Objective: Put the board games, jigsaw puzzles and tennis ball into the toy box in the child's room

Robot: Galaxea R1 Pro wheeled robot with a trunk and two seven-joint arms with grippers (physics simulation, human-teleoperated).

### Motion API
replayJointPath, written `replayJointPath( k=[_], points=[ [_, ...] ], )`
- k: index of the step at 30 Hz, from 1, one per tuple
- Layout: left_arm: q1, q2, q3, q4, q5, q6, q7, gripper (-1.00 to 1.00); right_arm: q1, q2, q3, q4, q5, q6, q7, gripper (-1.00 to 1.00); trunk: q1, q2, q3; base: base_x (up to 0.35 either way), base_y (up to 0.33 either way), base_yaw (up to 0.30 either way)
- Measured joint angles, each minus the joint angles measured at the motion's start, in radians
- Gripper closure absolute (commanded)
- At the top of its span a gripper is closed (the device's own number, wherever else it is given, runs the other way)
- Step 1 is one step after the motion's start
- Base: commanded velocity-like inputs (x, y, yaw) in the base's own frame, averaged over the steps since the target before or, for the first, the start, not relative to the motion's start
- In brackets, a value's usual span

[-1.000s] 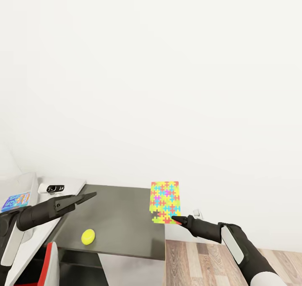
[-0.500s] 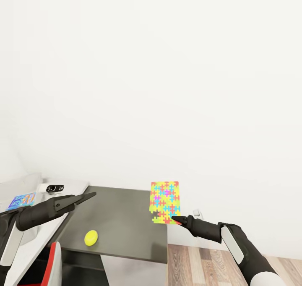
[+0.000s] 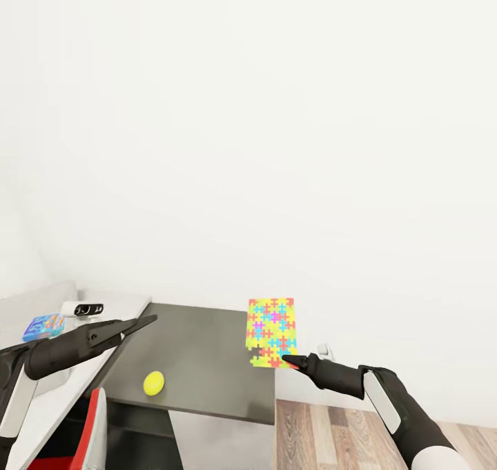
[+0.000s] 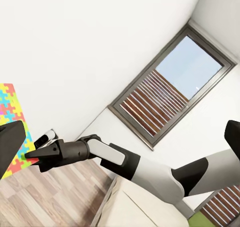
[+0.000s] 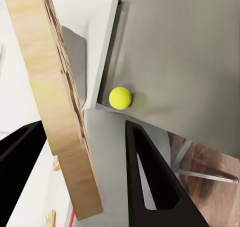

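In the head view our right gripper (image 3: 286,359) pinches the lower corner of a jigsaw puzzle (image 3: 272,332), which stands upright in the air at 5 o'clock, over the right edge of the dark grey cabinet (image 3: 207,366). The tennis ball (image 3: 153,383) lies on that cabinet at 7 o'clock. Our left gripper (image 3: 141,323) hangs above the cabinet's left edge, empty, its fingers spread apart. At 8 o'clock a light blue board game (image 3: 43,326) lies in the toy box (image 3: 41,301).
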Motion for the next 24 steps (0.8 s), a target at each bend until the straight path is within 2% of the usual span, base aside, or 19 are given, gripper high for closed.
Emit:
replayJointPath(
  k=[7,24],
  points=[
    [0.000,0.000,0.000,-0.001,0.000,0.000,0.000,-1.00,-0.001,0.000,0.000,0.000,0.001,0.000,0.000,1.00,0.000,0.000,0.000,-0.011,-0.002,0.086],
    [0.000,0.000,0.000,0.000,0.000,0.000,0.000,-1.00,-0.001,0.000,0.000,0.001,0.003,0.000,0.000,1.00,0.000,0.000,0.000,-0.006,0.000,0.279]
  ],
)
